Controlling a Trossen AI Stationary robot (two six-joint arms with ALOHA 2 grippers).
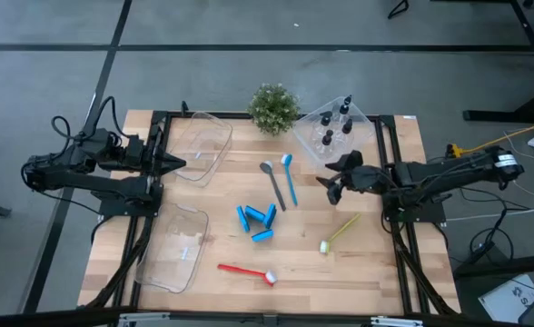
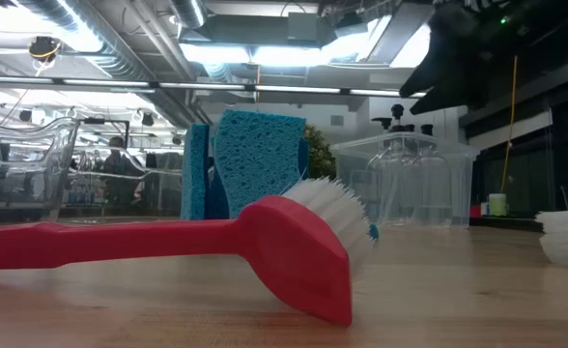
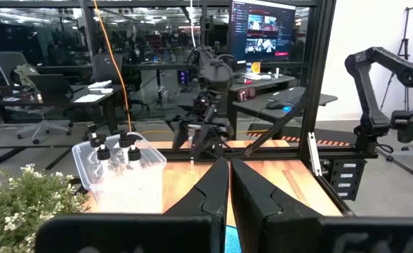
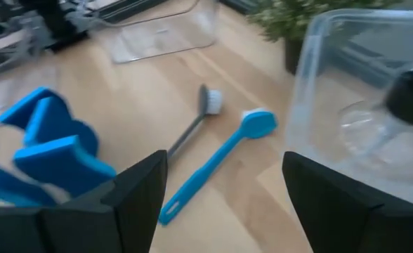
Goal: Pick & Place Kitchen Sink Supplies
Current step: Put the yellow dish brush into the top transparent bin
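The right gripper (image 1: 332, 184) hung with fingers apart and empty beside the bin (image 1: 365, 123) of bottles (image 1: 328, 139), near the blue brush (image 1: 290, 178) and grey brush (image 1: 273, 183). Sponges (image 1: 257, 221) lay mid-bench; the red brush (image 1: 247, 271) and yellow-green brush (image 1: 338, 232) lay apart. The left gripper (image 1: 178, 163) waited, fingers together.

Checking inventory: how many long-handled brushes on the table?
4. Grey brush and blue brush side by side mid-table, yellow-green brush toward the right arm's side, red brush near the front edge. None seems hidden.
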